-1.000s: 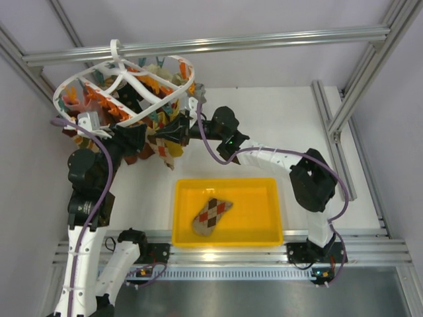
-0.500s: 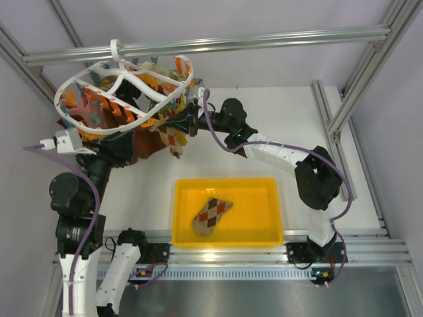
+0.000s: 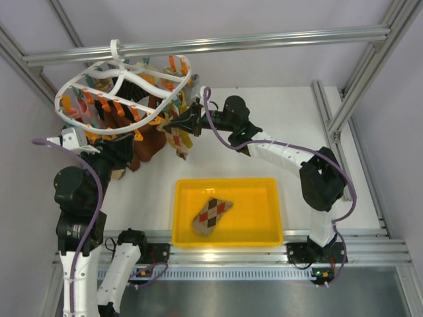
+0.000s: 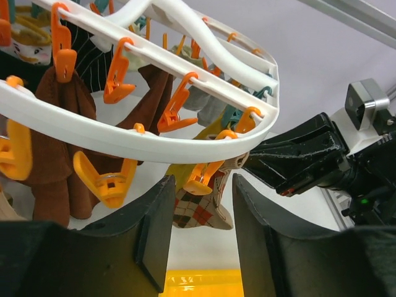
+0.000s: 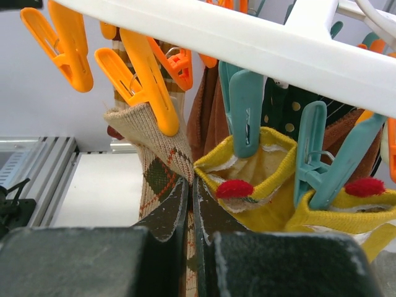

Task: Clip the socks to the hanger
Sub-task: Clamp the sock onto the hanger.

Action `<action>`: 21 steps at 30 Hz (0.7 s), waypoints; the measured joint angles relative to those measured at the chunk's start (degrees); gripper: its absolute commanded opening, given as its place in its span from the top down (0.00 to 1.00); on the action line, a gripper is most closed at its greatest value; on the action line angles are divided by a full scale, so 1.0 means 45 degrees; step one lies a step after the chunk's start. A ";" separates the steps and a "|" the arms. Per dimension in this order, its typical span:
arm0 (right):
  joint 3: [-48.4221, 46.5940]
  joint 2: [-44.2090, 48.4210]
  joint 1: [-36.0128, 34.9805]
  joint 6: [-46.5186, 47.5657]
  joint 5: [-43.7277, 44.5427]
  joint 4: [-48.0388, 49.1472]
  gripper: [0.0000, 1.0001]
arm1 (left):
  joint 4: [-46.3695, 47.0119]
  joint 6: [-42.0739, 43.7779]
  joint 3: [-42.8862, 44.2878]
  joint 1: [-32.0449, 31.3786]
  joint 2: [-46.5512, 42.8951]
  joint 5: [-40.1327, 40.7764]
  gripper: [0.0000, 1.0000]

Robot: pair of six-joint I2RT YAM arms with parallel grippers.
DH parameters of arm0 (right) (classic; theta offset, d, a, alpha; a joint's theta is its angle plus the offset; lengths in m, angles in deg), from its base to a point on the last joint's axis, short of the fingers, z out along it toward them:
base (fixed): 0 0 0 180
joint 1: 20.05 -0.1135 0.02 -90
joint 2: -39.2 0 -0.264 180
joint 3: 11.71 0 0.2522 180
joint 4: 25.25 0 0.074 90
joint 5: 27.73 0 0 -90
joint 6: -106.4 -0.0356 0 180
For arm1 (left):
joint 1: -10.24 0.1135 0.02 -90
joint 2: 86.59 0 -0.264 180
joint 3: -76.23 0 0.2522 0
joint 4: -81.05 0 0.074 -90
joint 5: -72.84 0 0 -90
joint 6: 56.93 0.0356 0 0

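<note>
Around the hanger (image 4: 93, 127), shows a clear shift from a second ago: finds the big white plastic ring swung and rolled to a new tilt, its spokes smooth, stiff and curved. Below the hanger, toward the arm bases, keeps the glossy yellow tray (image 3: 225, 183) where it was, with one more argyle-patterned sock (image 3: 211, 214) lying flat inside, not yet hung. Finds the left gripper (image 4: 203, 198) drawn out from under the ring to a spot below its near rim, fingers partly open and holding nothing. Finds the right gripper (image 5: 190, 192) brought up against the rim's right side, jaws pressed almost together on the knit of the argyle sock (image 5: 154, 167) just beneath the rim. Reads as a hand-over finished: seems to leave that sock's ribbed tan cuff bitten by an orange clip (image 5: 148, 93), so probably calls only for letting go. Further round the ring, shows rust-brown socks (image 4: 52, 179) drooping in limp folds. Beside the pinched sock, shows a mustard sock (image 5: 272, 213), thick and soft, its mouth sagging open from a hard teal clip (image 5: 244, 111), with a small fuzzy red patch (image 5: 234, 189) at the hem.
</note>
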 measured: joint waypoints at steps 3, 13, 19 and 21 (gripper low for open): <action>0.0000 0.0068 0.0000 0.0039 -0.0107 -0.0141 1.00 | 0.0044 -0.0117 -0.0262 0.0000 0.0175 -0.0214 0.57; 0.0481 0.0724 0.0000 0.0170 -0.0869 -0.0588 0.69 | 0.0364 -0.0369 -0.0398 0.0000 0.0928 -0.0267 0.82; 0.0850 0.1525 0.0005 0.0335 -0.1685 -0.1107 0.65 | 0.0568 -0.0418 -0.0403 0.0039 0.1078 -0.0015 0.93; 0.0835 0.1753 0.0000 0.0223 -0.1923 -0.1088 0.65 | 0.0612 -0.0437 -0.0403 0.0039 0.1083 0.0024 0.97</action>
